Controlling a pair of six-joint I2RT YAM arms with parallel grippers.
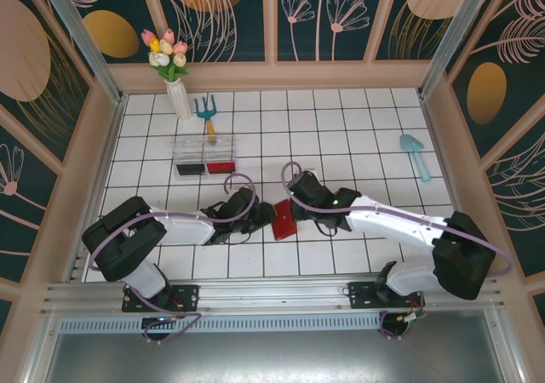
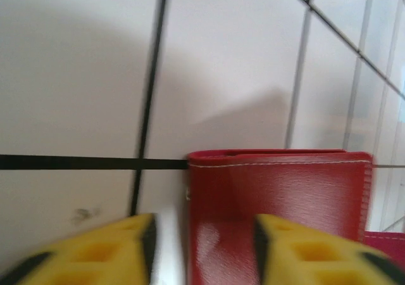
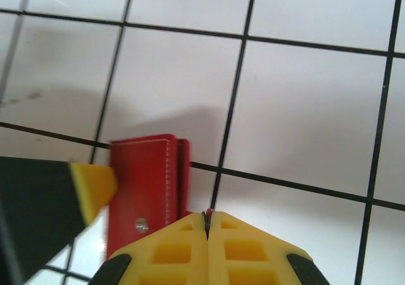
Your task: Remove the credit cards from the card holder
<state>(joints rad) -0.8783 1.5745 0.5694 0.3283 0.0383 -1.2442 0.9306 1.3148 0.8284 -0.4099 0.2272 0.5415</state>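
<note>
The red card holder [image 1: 283, 220] lies folded on the white tiles between my two arms. In the left wrist view the card holder [image 2: 278, 190] has its stitched edge facing away. My left gripper [image 2: 202, 250] is open and straddles its left edge, one finger over bare tile and the other over the red cover. My right gripper [image 3: 207, 216] is shut, with a thin red sliver of the card holder [image 3: 142, 183] pinched at its tips, beside the snap tab. From above, the left gripper [image 1: 261, 218] and right gripper [image 1: 291, 202] meet at the holder. The credit cards are hidden.
A clear plastic tray [image 1: 205, 143] holding a black and a red flat piece sits behind the left arm. A white vase of tulips [image 1: 177, 94] and a blue hand fork [image 1: 206, 113] stand at the back left. A blue trowel [image 1: 416, 156] lies far right. Walls enclose the floor.
</note>
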